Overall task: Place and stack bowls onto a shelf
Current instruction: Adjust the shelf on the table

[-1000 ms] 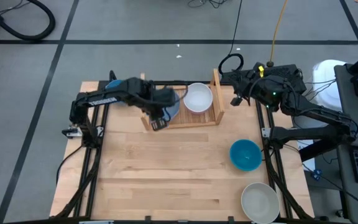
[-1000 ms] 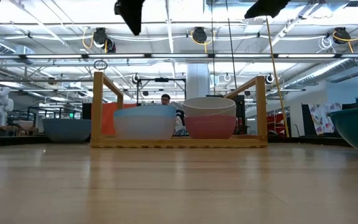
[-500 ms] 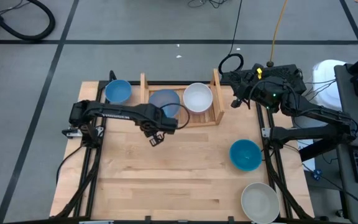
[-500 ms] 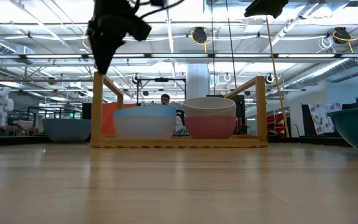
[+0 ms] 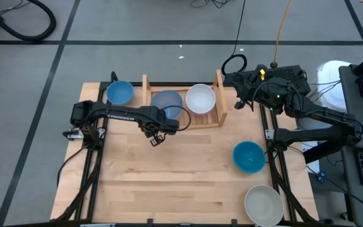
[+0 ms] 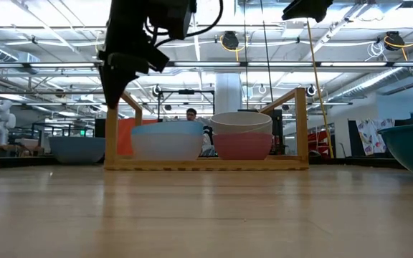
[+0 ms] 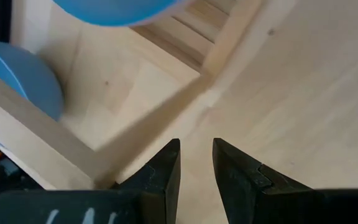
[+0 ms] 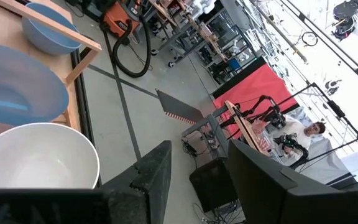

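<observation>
The light-wood shelf (image 5: 183, 121) stands at the table's far middle. On its slats sit a pale blue bowl (image 5: 167, 103) on the left and a white bowl (image 5: 201, 99) on the right. In the low view the white bowl rests inside a pink bowl (image 6: 242, 147). A blue bowl (image 5: 120, 93) sits on the table left of the shelf. My left gripper (image 5: 154, 140) hangs open and empty just in front of the shelf's left end, above the table. My right gripper (image 5: 238, 103) is open and empty, raised beside the shelf's right board.
A teal bowl (image 5: 249, 157) sits on the table at the right and a grey-beige bowl (image 5: 263, 205) at the near right corner. Bare wood tabletop (image 5: 169, 183) fills the middle and near left. A person (image 6: 191, 115) shows far behind the shelf.
My left gripper has drawn back from over the pale blue bowl in the shelf toward the table's near edge and come down, empty. Its arm has swung off the blue bowl at the far left, which now shows. The bowls have stayed in place.
</observation>
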